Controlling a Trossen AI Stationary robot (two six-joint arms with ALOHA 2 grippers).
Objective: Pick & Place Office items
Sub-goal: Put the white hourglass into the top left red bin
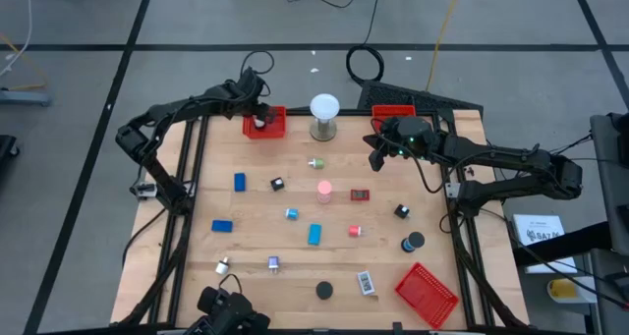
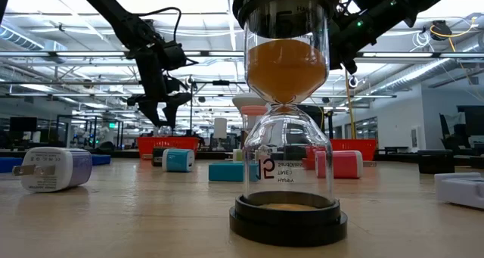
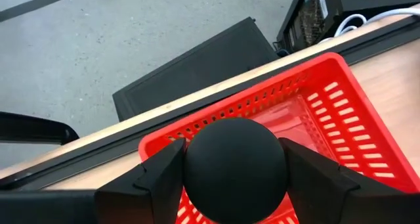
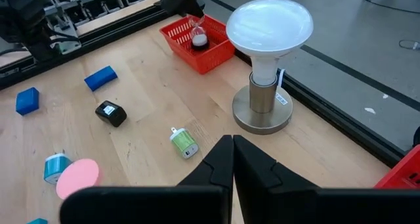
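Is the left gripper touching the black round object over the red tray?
Touching. In the left wrist view the left gripper has both fingers against the sides of the black round object, above the red tray.

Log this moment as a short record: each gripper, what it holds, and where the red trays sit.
left gripper: over the far-left red tray, jaws around a black round-topped item
in that tray: a small hourglass
right gripper: shut, holding nothing, hanging near the globe lamp
second tray: far edge, right of the lamp
third tray: near right corner, holding nothing
loose items: many on the table
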